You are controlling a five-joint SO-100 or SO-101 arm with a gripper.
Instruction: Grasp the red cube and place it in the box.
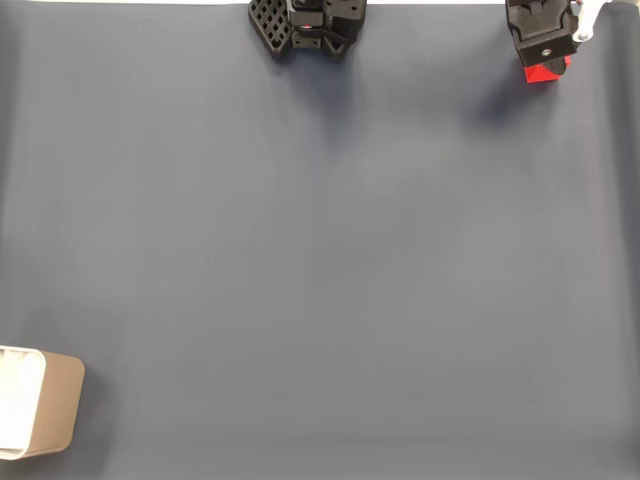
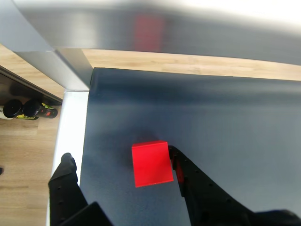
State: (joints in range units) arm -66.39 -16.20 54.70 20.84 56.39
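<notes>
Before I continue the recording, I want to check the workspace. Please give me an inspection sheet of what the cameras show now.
Surface: dark grey mat on a white table edge, flat and bare in the middle.
Job's things: red cube on the mat at the top right of the fixed view; box at the bottom left edge, far from the cube.
Clutter: nothing seen on the mat.
End effector: end effector open, one finger beside the cube, the other apart from it.
Cables: nothing seen.
Surroundings: arm base at the top edge; wooden floor; dark bottles on the floor.
</notes>
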